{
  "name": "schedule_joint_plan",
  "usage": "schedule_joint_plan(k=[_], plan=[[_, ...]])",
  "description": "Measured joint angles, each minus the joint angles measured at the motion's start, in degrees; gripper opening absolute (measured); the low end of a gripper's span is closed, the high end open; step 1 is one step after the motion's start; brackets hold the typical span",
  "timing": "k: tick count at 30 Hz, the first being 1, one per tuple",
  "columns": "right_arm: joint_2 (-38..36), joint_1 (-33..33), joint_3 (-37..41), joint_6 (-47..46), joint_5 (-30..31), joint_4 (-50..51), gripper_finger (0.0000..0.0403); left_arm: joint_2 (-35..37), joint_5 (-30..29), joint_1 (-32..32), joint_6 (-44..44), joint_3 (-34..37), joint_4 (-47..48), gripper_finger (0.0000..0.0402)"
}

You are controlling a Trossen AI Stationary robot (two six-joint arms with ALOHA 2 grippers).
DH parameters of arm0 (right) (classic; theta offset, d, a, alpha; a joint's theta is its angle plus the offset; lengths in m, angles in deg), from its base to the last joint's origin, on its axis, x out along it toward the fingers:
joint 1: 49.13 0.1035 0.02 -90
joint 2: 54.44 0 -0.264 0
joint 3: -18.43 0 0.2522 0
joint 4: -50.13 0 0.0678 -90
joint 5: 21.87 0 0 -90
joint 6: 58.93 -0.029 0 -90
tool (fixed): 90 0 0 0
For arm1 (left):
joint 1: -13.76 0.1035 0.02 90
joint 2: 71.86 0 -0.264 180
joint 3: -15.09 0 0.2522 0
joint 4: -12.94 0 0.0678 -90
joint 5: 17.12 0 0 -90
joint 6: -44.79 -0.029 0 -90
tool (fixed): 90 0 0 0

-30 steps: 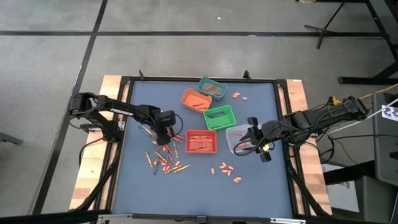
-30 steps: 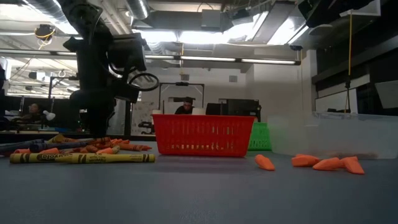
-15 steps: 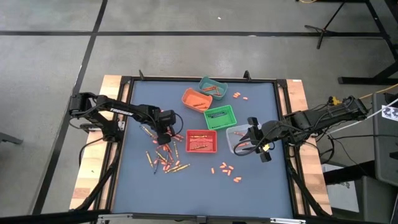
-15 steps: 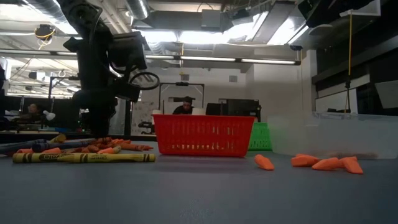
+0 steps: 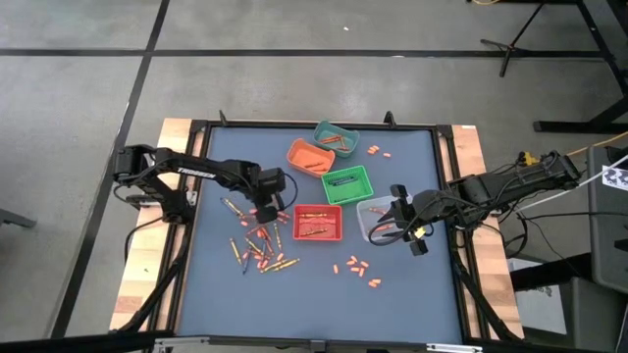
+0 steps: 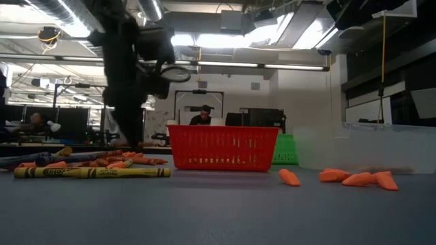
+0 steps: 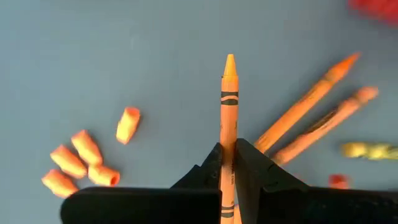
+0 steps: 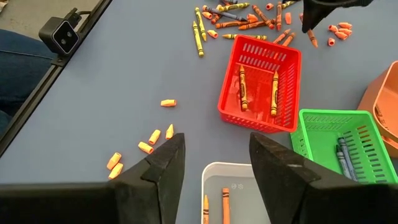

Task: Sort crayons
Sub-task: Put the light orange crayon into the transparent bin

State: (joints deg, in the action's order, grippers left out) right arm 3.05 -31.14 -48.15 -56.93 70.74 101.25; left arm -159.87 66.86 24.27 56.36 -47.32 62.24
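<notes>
Crayons (image 5: pixel 257 250), thin wax sticks mostly orange-red, lie scattered on the blue-grey table top (image 5: pixel 294 304) to the left of the bins, with short orange stubs (image 5: pixel 356 266) further right. The left gripper (image 5: pixel 267 208) hangs over that heap, its fingers closed on one long orange crayon (image 7: pixel 227 124) pointing straight out past the tips. So the step in hand looks like carrying a picked crayon; next it would need to travel right to a matching bin, perhaps the clear plastic bin with orange crayons in it, and release. The right gripper (image 8: pixel 214 158) waits with fingers spread, holding nothing, above the clear plastic bin (image 8: pixel 239 199).
</notes>
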Motion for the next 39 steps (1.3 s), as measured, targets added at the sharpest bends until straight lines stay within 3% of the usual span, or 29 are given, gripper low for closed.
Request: schedule_joint_plan(k=[9, 19, 28, 33, 39], plan=[[0.00, 0.01, -0.02, 0.00, 0.00, -0.41, 0.0179, 0.13, 0.51, -0.17, -0.07, -6.26, -4.87, 0.0007], [0.00, 0.01, 0.00, 0.00, 0.00, -2.81, 0.0179, 0.20, 0.63, -2.34, -0.69, -7.03, -28.83, 0.0007], [0.00, 0.01, 0.00, 4.91, 4.22, -11.95, 0.0179, 0.22, 0.78, -7.22, -10.99, -7.07, -49.93, 0.0008], [0.00, 0.01, 0.00, 8.65, 9.84, -18.65, 0.0179, 0.22, 0.78, -10.26, -15.20, -7.09, -57.65, 0.0008], [0.00, 0.01, 0.00, 13.61, 10.69, -27.03, 0.0179, 0.22, 0.78, -12.89, -19.18, -7.09, -63.76, 0.0008]])
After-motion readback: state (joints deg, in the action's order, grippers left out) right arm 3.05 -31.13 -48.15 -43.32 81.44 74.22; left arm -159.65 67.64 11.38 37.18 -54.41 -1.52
